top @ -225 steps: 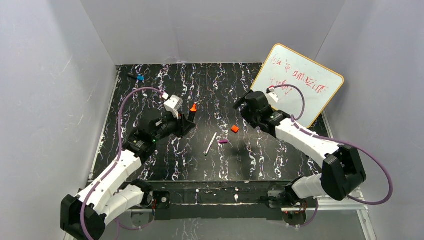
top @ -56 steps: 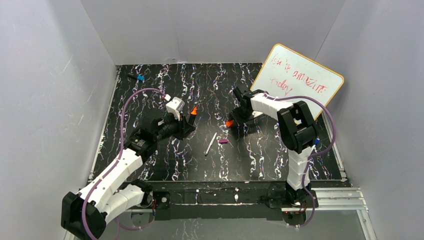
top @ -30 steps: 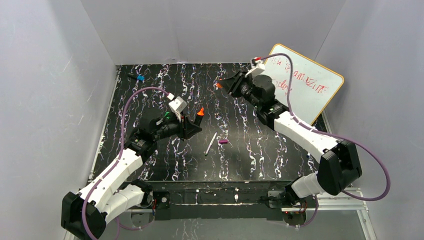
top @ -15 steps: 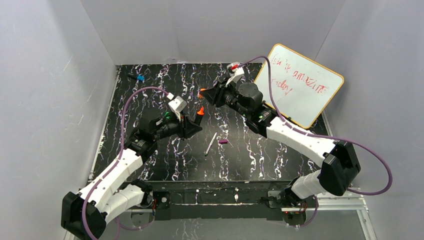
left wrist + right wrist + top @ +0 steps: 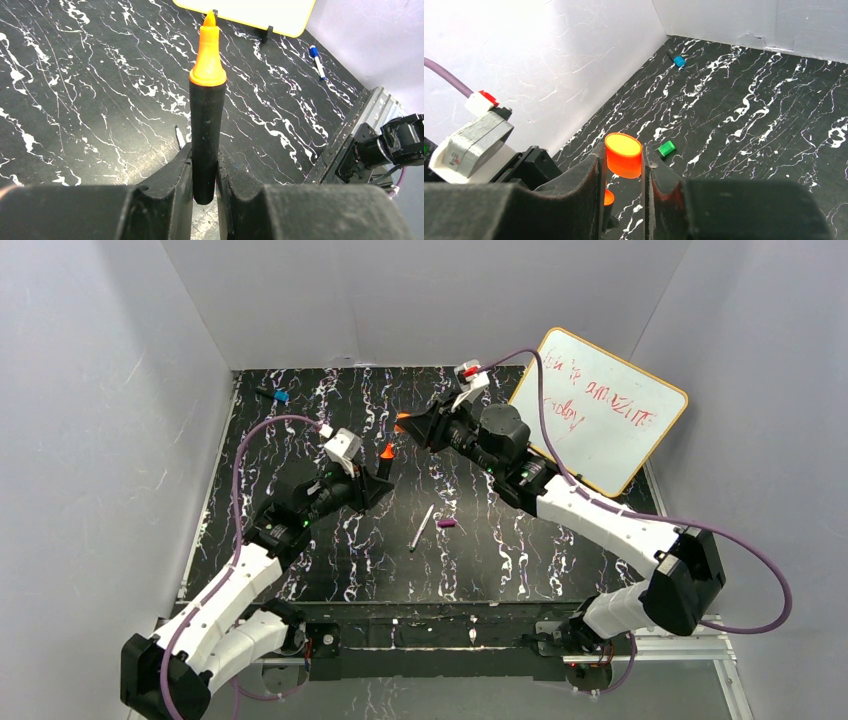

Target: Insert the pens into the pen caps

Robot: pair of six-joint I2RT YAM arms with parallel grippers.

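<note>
Gripped: orange-tipped marker (image 5: 206,125) and orange cap (image 5: 623,155)
Low centre in the top view, the white pen (image 5: 421,528) lies beside the purple cap (image 5: 446,524). Above them the left gripper (image 5: 204,170) clamps the marker's black barrel. Further up, the right gripper (image 5: 623,170) pinches the orange cap near the marker's tip, not touching.

the whiteboard (image 5: 622,428) carries red handwriting, only "amazing" and "today" roughly legible.
</note>
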